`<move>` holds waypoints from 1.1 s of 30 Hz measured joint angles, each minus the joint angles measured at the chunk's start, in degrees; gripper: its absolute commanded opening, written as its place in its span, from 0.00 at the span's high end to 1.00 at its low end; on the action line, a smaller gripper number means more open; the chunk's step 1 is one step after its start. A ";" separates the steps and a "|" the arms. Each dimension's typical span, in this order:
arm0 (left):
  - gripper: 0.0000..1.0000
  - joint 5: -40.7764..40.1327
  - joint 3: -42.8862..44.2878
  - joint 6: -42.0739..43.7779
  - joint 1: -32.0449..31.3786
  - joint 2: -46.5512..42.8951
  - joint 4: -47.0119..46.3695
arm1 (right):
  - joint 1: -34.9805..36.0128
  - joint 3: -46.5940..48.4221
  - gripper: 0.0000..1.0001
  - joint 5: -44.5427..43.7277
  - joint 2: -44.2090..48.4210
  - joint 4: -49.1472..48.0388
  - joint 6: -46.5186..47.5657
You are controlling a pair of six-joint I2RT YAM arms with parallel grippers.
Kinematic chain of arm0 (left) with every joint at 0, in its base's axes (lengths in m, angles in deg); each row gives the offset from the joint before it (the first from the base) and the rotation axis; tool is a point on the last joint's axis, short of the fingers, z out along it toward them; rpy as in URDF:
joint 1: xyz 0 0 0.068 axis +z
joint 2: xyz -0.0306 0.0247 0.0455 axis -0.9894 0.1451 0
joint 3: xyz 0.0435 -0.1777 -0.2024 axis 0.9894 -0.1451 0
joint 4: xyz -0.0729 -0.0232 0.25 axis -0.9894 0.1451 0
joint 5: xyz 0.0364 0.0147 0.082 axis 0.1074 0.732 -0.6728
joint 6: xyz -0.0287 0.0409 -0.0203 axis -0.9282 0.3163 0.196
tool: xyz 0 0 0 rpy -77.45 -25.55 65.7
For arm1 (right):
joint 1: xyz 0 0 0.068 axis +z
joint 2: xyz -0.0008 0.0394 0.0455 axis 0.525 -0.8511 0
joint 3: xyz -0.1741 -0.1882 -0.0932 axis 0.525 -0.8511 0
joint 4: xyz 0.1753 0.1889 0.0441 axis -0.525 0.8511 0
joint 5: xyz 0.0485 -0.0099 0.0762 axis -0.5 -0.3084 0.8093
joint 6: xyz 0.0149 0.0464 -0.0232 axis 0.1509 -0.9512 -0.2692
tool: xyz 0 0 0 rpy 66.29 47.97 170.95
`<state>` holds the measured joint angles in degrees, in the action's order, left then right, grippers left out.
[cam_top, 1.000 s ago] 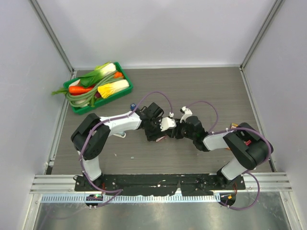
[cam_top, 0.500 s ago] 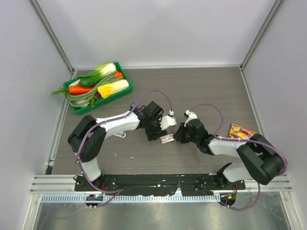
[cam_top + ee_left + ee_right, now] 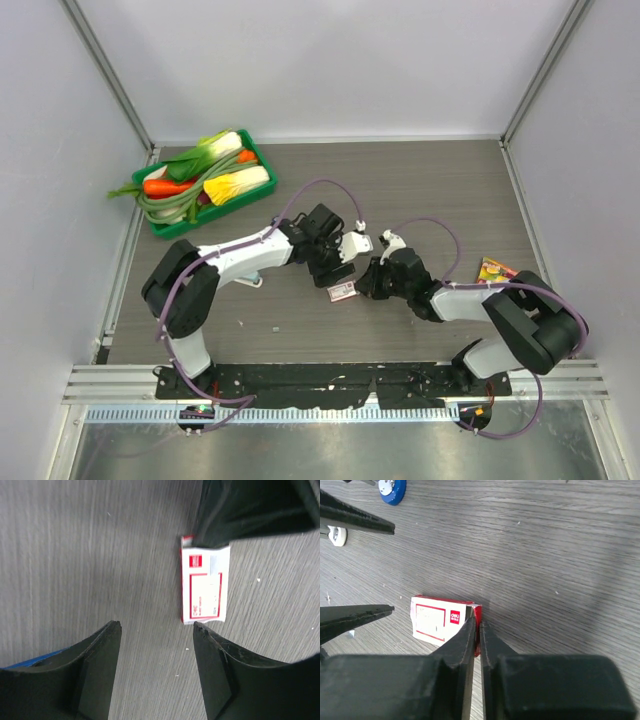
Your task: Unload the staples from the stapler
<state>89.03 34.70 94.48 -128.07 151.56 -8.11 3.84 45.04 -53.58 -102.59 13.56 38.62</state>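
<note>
Right gripper (image 3: 476, 623) is pinched almost closed, its tips at the red end of the red-and-white box (image 3: 442, 620), low in the frame; whether it nips the cardboard I cannot tell. Left gripper (image 3: 156, 626) hangs spread wide and empty beside that box. No stapler shows clearly; a small blue piece (image 3: 392, 487) at upper left might be it. Unloading looks unstarted.

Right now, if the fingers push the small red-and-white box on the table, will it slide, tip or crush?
The box lies flat on the table, so it would probably slide, not tip or roll. It looks like thin printed card: likely light, and it may dent if the right fingers at its red end pinch hard.
</note>
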 measured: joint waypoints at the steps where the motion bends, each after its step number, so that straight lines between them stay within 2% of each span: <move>1: 0.37 0.31 0.74 -0.55 -0.02 0.09 -0.11 | 0.02 0.00 0.75 0.35 -0.26 -0.46 -0.20; 2: 0.37 0.50 1.40 -0.79 -0.09 0.31 -0.31 | 0.00 0.00 0.70 0.72 -0.46 -0.94 -0.44; 5: 0.38 0.61 2.51 -0.90 -0.52 1.55 -1.07 | 0.02 0.00 0.62 1.90 -0.55 -1.95 -0.70; 8: 0.39 0.55 2.54 -0.85 -0.98 3.34 -1.18 | 0.02 -0.02 0.59 2.69 -0.63 -2.62 -0.83; 22: 0.39 -0.98 2.34 -0.57 -1.92 5.03 -1.53 | -0.07 -1.90 0.60 3.63 -2.47 -9.22 -1.95; 33: 0.39 -2.29 1.92 -0.15 -2.73 5.03 -1.75 | -2.14 -4.44 0.69 2.86 4.55 -1.84 -1.92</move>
<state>86.73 36.63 94.32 -130.80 156.59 -9.86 1.70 40.61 -50.71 -98.05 11.72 36.70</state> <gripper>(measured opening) 0.608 0.330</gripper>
